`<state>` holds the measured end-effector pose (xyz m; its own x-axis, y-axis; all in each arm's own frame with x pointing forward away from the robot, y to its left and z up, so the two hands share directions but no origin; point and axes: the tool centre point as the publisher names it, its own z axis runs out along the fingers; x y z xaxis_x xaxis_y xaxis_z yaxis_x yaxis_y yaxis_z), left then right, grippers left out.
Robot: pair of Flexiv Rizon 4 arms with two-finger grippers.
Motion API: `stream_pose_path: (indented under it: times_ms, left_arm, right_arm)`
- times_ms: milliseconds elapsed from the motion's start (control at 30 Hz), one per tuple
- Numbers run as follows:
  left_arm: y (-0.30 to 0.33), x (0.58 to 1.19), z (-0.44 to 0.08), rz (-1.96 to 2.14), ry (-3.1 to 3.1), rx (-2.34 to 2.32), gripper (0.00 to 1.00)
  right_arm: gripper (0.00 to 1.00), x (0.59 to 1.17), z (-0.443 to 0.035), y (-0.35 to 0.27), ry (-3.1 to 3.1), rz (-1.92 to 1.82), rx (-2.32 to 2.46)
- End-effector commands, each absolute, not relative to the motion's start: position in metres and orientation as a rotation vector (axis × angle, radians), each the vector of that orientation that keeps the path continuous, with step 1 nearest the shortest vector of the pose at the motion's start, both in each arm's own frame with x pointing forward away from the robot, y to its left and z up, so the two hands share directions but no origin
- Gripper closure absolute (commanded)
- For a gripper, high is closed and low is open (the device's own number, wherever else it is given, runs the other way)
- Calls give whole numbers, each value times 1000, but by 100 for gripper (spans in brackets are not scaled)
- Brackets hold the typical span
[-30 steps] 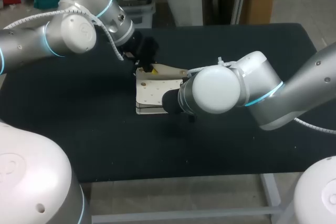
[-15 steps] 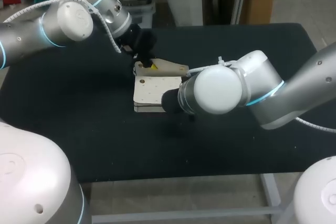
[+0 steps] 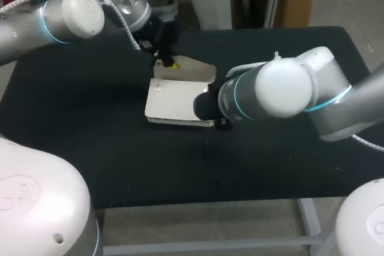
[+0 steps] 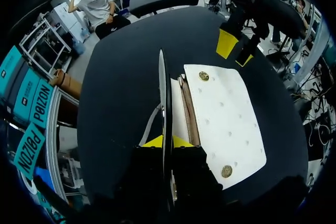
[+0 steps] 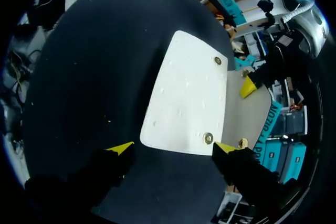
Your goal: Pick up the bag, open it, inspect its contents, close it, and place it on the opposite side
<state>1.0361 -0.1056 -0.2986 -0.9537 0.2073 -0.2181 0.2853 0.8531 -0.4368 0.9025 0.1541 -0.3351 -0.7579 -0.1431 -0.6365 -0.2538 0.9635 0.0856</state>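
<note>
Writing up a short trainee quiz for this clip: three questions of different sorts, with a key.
1. True or false: the right gripper is shut on the bag.
2. What is pinched between the fingers of the left gripper? A: the bag's flap. B: a finger of the other arm. C: nothing at all.
3. In the left wrist view, how many round metal studs show on the bag's white front panel?

Key: 1 false, its fingers stand wide apart over the bag's edge, touching nothing. 2 A, the flap stands edge-on between the two yellow tips. 3 two, one near each end of the panel.
</note>
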Motion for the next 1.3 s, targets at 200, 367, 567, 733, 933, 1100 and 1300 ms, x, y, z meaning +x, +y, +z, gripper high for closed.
stream_pose_path:
  times_ms: [200,367,567,733,933,1100,1300]
  left_arm:
    - [-92,1034,-277,-837,2874,285,100]
    - [-88,1031,-266,-929,2887,291,100]
    - [-84,1030,-262,-969,2894,311,100]
    - [-84,1030,-262,-969,2894,311,100]
    - [-84,1030,-262,-969,2894,311,100]
    - [-84,1030,-262,-969,2894,311,100]
    - [-100,1024,-253,-798,2829,71,100]
  right_arm:
    - [54,907,-307,138,2484,226,-254]
    - [100,910,-301,135,2492,244,-236]
    - [100,900,-289,129,2488,256,-210]
    - [100,900,-289,129,2488,256,-210]
    - [100,900,-289,129,2488,256,-210]
    - [100,900,-289,129,2488,256,-210]
    - [100,908,-287,136,2499,248,-245]
